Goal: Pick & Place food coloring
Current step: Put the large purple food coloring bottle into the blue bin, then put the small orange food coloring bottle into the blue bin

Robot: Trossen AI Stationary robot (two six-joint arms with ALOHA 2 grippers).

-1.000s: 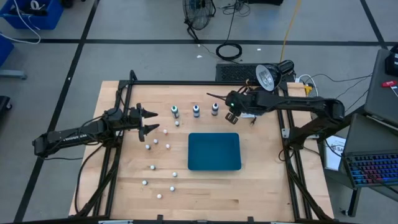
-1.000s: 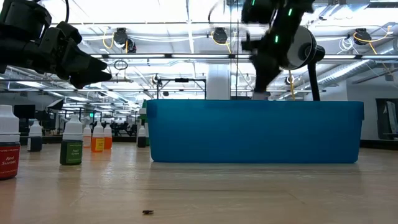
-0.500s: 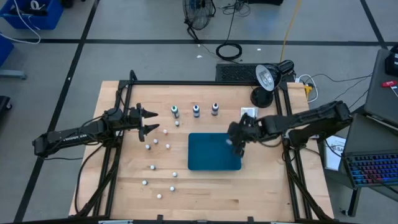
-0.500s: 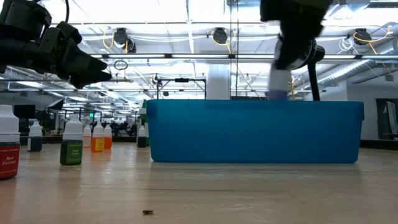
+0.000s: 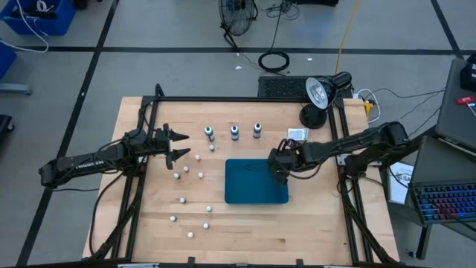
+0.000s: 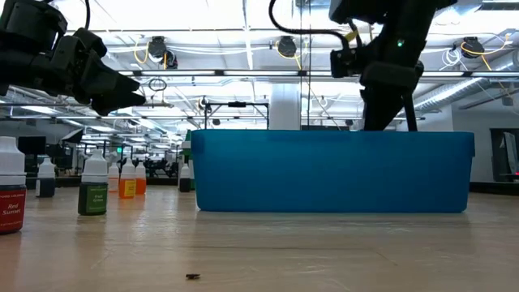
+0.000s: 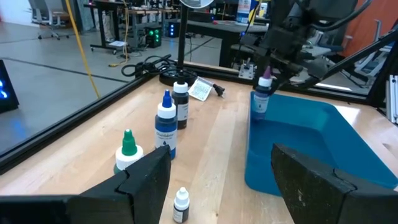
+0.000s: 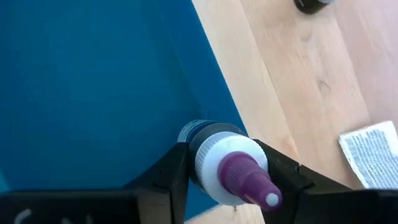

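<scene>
Holding: my right claw is clamped on a purple-tipped food coloring bottle, low over the right edge of the blue tray
Tray: I see nothing lying inside it, though the low view cannot show its floor
Left to move: three bottles stand in a row behind the tray, green-capped, blue-capped, dark-capped
Left claw: my left claw hangs spread wide and empty, near the small white bottles
Progress: I judge it early, first bottle about to be set down, three to go
</scene>
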